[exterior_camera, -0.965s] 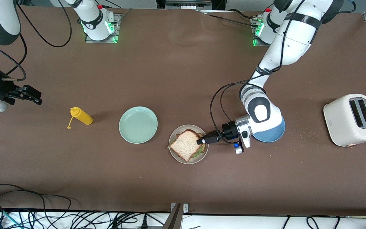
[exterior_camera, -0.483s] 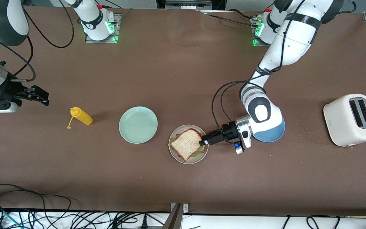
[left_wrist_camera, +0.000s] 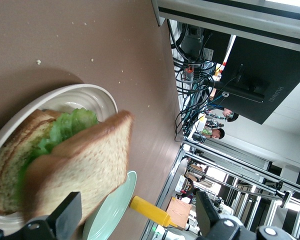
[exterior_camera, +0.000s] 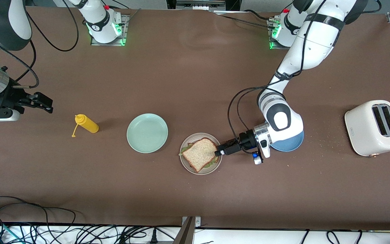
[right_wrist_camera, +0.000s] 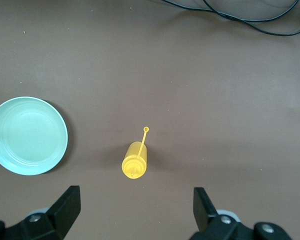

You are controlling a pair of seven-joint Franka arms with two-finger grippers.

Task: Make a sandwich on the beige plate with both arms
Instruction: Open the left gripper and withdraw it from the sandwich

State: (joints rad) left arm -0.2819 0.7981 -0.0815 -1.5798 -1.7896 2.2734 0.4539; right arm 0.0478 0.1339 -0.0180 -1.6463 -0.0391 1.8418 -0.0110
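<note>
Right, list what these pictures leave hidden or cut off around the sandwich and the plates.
- Blue plate, front view: mostly covered by the left arm.
- Bottom slice of the sandwich, front view: mostly hidden under the top slice; only bits of crust show, along with lettuce edges.
- Beige plate, left wrist view: cut off by the picture's edge.
- Mint-green plate, left wrist view: partly behind the sandwich.

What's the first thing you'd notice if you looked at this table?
The sandwich, with green lettuce peeking out between the bread, sits on the beige plate near the table's middle. The left claw is right at its edge, open. A bright yellow bottle lies toward the right arm's end, and a white toaster stands at the left arm's end.
</note>
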